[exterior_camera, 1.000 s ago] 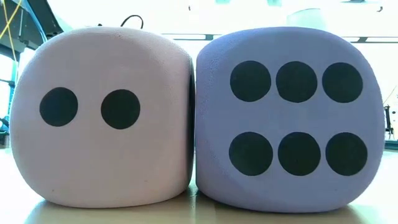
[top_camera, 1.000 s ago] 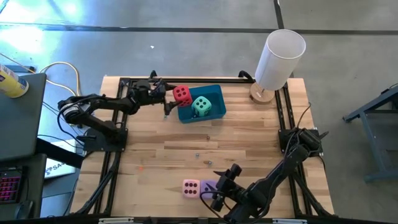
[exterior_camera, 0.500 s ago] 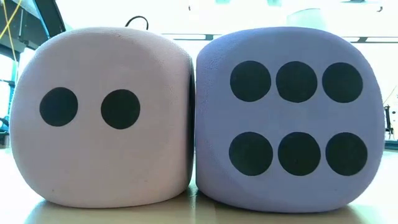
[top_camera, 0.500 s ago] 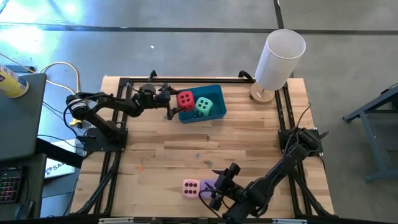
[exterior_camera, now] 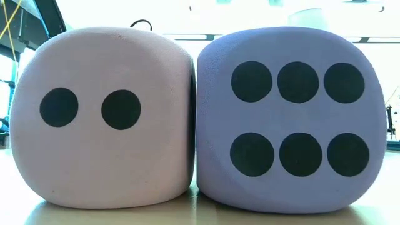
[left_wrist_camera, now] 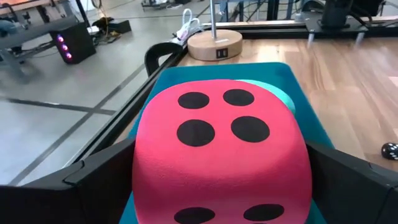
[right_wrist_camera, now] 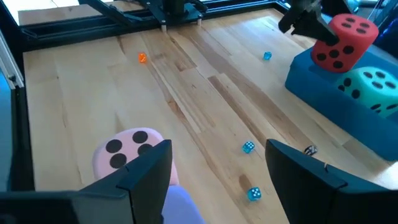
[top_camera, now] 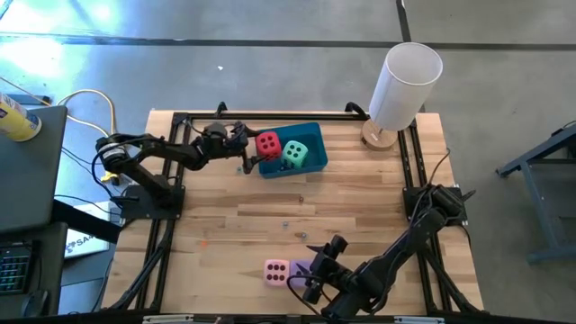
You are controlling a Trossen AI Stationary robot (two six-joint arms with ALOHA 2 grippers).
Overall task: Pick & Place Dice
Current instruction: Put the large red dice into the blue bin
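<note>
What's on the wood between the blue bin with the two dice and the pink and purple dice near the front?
A few tiny dice lie scattered on the bare table, shown in the right wrist view.

Bin (top_camera: 304,153) at the table's (top_camera: 360,207) far edge holding two dice (top_camera: 268,143), lamp (top_camera: 402,86) at far right corner, two dice (top_camera: 277,271) side by side near front edge

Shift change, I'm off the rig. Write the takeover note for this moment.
Left gripper: open at the blue bin's left rim, fingers either side of the red die.
Right gripper: open, held up near the purple die at the table's near edge, not closed on it.
Done: teal-green die lies in the bin; red die sits at its left end.
Left: purple die and pink die, side by side on the table.
</note>
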